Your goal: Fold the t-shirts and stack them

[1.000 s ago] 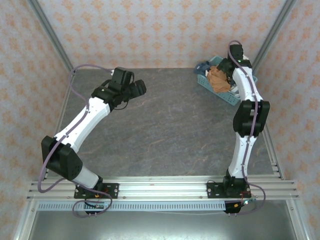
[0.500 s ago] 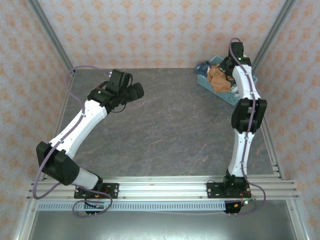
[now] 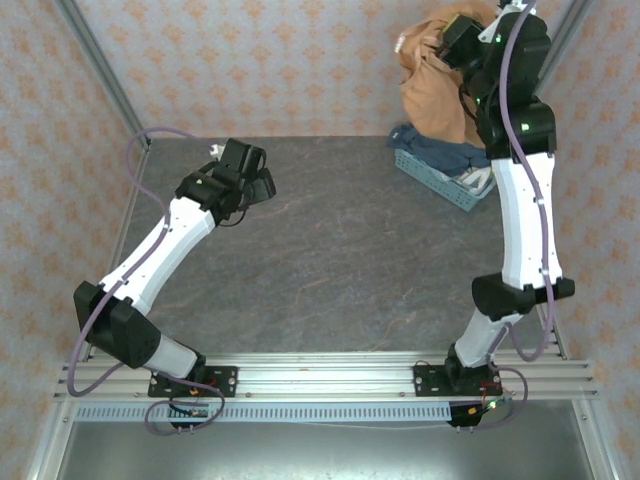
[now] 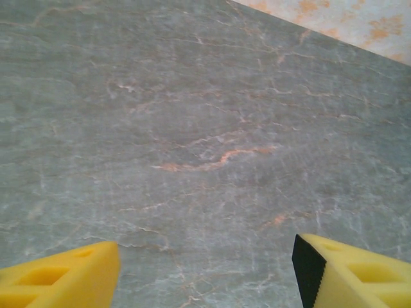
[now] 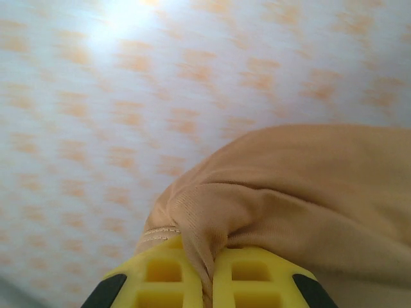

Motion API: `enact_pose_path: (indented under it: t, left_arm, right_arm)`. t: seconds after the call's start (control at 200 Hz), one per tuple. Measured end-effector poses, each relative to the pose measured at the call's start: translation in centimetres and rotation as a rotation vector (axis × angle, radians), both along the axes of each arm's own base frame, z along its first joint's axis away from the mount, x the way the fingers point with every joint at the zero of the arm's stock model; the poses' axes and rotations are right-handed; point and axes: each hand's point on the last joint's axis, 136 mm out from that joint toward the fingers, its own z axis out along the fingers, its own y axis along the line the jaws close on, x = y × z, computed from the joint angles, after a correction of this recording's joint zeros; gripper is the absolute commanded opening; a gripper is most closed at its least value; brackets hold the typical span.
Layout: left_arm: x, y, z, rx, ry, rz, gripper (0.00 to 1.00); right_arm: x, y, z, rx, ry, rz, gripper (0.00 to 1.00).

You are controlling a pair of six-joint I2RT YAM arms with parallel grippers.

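Our right fingers pinch a fold of the orange-brown t-shirt, which hangs high above the light-blue basket at the desk's far right corner, where a dark blue t-shirt lies. Our left fingers stand apart over the desk.

Orange-brown t-shirt aloft in right hand

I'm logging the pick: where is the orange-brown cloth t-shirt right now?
In the top view the orange-brown cloth t-shirt hangs at the far right, pinched in the right gripper, above the light-blue plastic lattice basket.
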Motion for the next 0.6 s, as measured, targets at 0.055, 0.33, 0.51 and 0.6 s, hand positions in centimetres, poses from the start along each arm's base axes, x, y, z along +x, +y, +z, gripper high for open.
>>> enact_pose_path:
  t: [0.055, 0.33, 0.51, 0.6]
  left_arm:
    - [-0.1, 0.6, 0.4, 0.024, -0.006, 0.023, 0.75]
    - [-1.3, 4.8, 2.0, 0.089, -0.021, 0.157, 0.77]
    - [-4.1, 7.2, 1.9, 0.080, -0.012, 0.207, 0.77]
    - [-5.3, 6.4, -0.4, 0.045, 0.050, 0.144, 0.76]
  right_arm:
    - [-1.6, 2.2, 1.0, 0.000, -0.025, 0.055, 0.00]
    - [-2.3, 16.9, -14.9, -0.130, 0.304, 0.352, 0.08]
    - [-5.0, 27.8, -35.7, -0.255, 0.732, 0.622, 0.52]
    - [-7.6, 30.0, -42.4, -0.296, 0.879, 0.700, 0.60]
